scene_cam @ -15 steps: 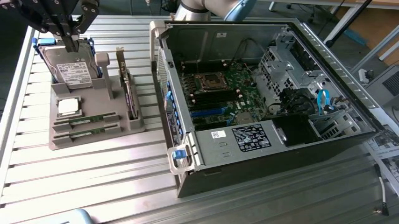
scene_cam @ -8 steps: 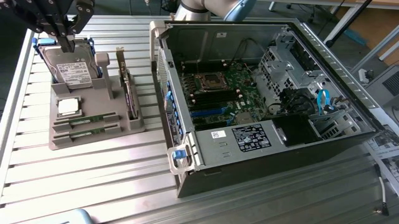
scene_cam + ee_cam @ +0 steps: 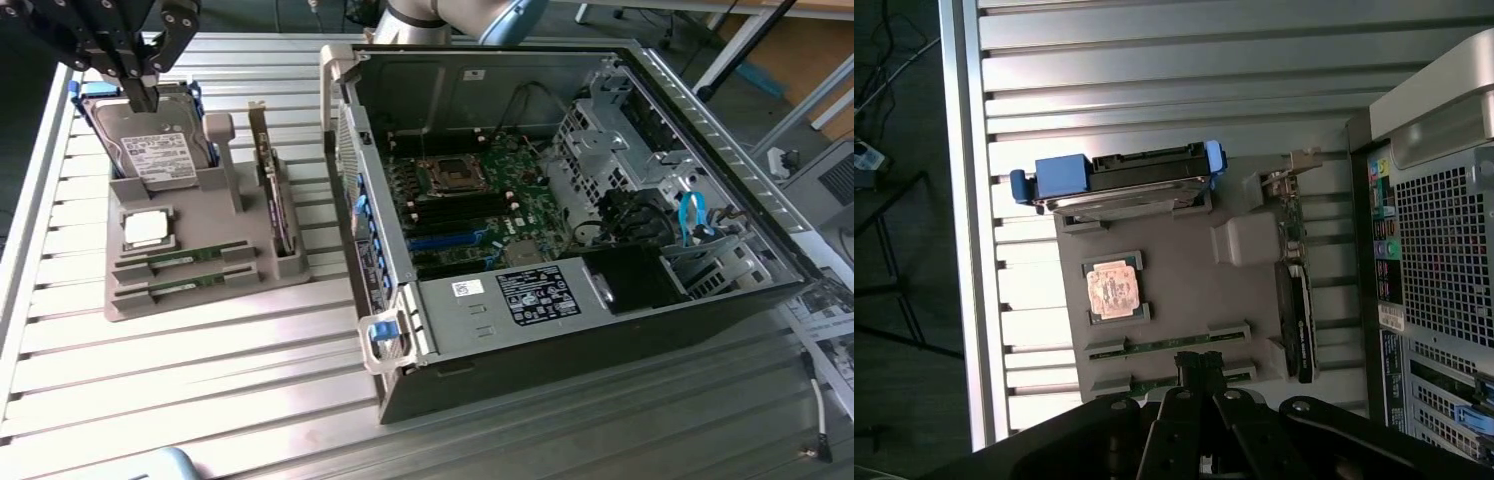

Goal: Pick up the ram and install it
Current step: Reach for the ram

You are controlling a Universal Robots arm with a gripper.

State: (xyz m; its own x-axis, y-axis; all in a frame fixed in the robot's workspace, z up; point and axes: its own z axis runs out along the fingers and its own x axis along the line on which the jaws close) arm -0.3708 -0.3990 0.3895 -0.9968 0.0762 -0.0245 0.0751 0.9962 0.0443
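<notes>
Two ram sticks [image 3: 183, 258] lie in the holder [image 3: 1184, 290] by the edge of the surface [image 3: 200, 380]. The tool [image 3: 1199, 365] hangs above, fingers together, empty; a skewed descent could strike the holder.

the scene is seen in the exterior view from high up and at a slant, far enough back that the slatted table [image 3: 200, 400], the tray [image 3: 200, 300] at that view's left and the whole open case [image 3: 561, 360] are taken in. the wrist view is aimed straight down past the gripper [image 3: 1199, 372] from nearer by. the tray [image 3: 1184, 290] and one wall of the case [image 3: 1444, 250] are shared by both.
</notes>
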